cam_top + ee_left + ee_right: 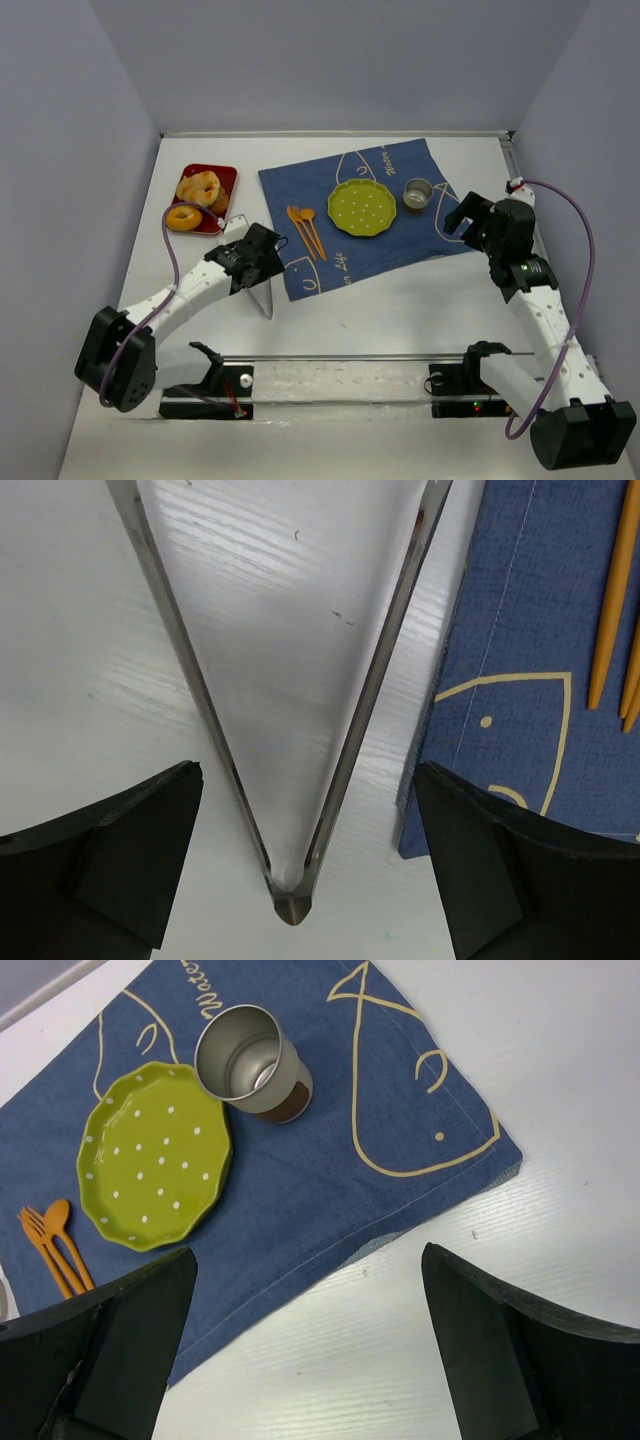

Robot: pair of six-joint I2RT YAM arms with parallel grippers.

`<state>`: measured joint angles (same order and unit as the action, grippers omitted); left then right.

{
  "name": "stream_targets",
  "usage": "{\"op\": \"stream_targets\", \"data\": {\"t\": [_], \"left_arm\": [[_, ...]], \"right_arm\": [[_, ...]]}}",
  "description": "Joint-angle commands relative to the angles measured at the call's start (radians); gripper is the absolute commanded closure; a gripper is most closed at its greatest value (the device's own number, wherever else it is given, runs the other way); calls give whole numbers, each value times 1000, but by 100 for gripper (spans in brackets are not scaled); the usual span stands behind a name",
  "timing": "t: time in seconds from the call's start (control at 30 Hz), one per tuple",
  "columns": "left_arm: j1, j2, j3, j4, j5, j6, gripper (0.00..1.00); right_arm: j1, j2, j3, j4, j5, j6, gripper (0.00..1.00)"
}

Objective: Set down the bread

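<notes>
Three baked pieces share a red tray [226, 177] at the upper left of the overhead frame. The bread [198, 187], the palest and largest ring, lies at the tray's upper end, packed close to the others, with the orange donut [184, 217] just below it. I judge it light, soft and easily crushed. The best hold looks to be across one side of the ring, one tip through the centre hole, with gentle pressure.

My left pincer [308, 780] is released, its fingers spread wide either side of metal tongs [290, 900] lying on the table [400, 300], apparently clear of them. The right pincer [308, 1255] is likewise spread and carries nothing, above the lower edge of the blue placemat [330, 1190].

The tray sits near the left side wall [100, 200], so an approach from the right seems freer. Bare table separates tray and placemat. On the placemat the green plate [362, 208] is bare, with orange cutlery [306, 230] at its left and a metal cup [417, 193] at its right, both near it.
</notes>
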<state>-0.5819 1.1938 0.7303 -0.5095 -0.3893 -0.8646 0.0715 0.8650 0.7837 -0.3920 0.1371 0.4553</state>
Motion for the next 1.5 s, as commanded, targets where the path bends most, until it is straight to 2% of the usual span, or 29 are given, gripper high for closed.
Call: {"op": "stream_targets", "data": {"t": [0.0, 0.1, 0.63, 0.87, 1.13, 1.37, 1.47], "left_arm": [[-6, 38, -25, 115, 33, 50, 1], [-4, 21, -48, 144, 41, 55, 1], [-3, 104, 3, -20, -8, -25, 1], [4, 174, 9, 65, -35, 3, 1], [36, 283, 21, 89, -75, 4, 1], [53, 302, 8, 135, -79, 12, 1], [51, 308, 4, 149, -86, 16, 5]], "right_arm": [[-1, -1, 49, 24, -17, -23, 0], [-1, 2, 48, 22, -27, -23, 0], [-1, 32, 52, 25, -42, -18, 0], [-1, 34, 51, 25, -48, -18, 0], [-1, 19, 46, 24, -50, -21, 0], [-1, 22, 46, 25, -50, -21, 0], [-1, 28, 48, 25, -50, -23, 0]]}}
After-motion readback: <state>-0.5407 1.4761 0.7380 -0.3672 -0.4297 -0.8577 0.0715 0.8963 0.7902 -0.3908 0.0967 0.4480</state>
